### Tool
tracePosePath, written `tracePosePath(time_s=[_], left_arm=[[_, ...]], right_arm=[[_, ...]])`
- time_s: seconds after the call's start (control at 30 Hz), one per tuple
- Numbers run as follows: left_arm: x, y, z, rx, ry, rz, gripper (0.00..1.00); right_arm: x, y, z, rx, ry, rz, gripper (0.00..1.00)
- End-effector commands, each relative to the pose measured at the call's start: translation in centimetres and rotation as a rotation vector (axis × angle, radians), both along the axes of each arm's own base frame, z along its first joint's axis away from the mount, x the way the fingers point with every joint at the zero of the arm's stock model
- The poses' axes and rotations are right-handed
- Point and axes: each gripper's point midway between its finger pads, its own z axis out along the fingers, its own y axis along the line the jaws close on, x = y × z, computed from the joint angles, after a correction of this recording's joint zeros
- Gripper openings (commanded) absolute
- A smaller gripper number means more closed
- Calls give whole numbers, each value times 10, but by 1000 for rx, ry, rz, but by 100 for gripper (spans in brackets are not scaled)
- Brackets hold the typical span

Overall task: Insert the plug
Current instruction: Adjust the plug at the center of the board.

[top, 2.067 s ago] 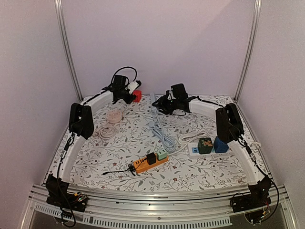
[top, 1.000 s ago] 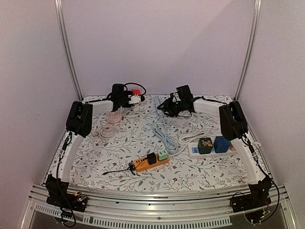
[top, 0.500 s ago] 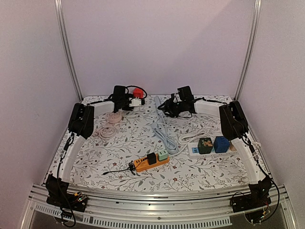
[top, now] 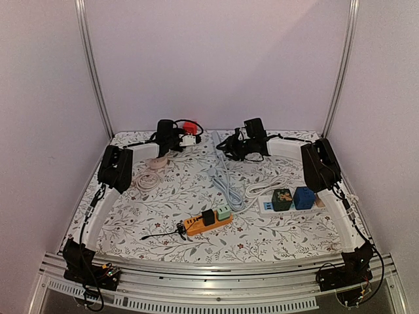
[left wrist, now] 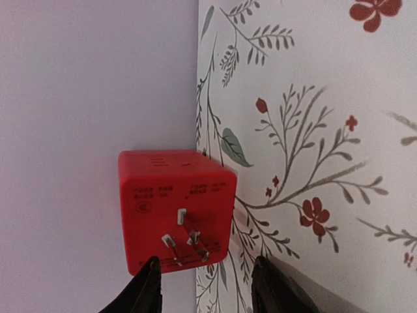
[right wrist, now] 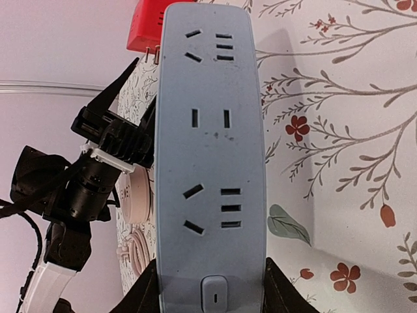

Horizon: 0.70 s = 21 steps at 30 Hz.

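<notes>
A red cube plug (left wrist: 176,212) lies at the table's back edge against the wall, prongs facing my left wrist camera. It also shows in the top view (top: 189,125) and the right wrist view (right wrist: 146,29). My left gripper (left wrist: 205,264) is open, its fingers (left wrist: 146,290) just short of the plug on either side; in the top view the left gripper (top: 184,139) sits beside the plug. My right gripper (right wrist: 210,287) is shut on the switch end of a blue-grey power strip (right wrist: 208,143), sockets up. The right gripper (top: 227,145) and the strip (top: 215,136) are at back centre.
A pink round extension with a coiled cable (top: 154,163) lies at left. An orange strip (top: 204,223) with black and green plugs lies near the front. A white strip (top: 267,207) carries green and blue cubes. A grey cable (top: 230,193) runs down the middle.
My left gripper came down beside the red plug at the wall and closed a little. My right gripper shifted slightly right with the strip.
</notes>
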Motion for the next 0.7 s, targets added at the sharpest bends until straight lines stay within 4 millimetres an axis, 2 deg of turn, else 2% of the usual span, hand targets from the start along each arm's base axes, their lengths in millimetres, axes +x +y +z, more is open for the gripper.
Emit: tracePosePath(time_s=[0.0, 0.13, 0.33, 0.43, 0.57, 0.63, 0.67], left_arm=[[-4, -30, 3, -24, -47, -72, 47], [7, -36, 14, -44, -131, -78, 44], [11, -35, -1, 1, -150, -92, 39], [12, -30, -7, 9, -143, -85, 33], [16, -27, -7, 14, -160, -85, 30], [16, -28, -7, 15, -158, -90, 24], [16, -27, -7, 17, -159, -89, 16]], right_arm=[[5, -5, 25, 39, -40, 3, 0], [6, -6, 23, 42, -41, 4, 0], [5, -7, 21, 47, -34, 10, 0], [7, -8, 22, 50, -39, 8, 0], [8, -8, 25, 62, -45, 11, 0], [8, -7, 26, 67, -46, 13, 0], [7, -7, 27, 68, -47, 14, 0]])
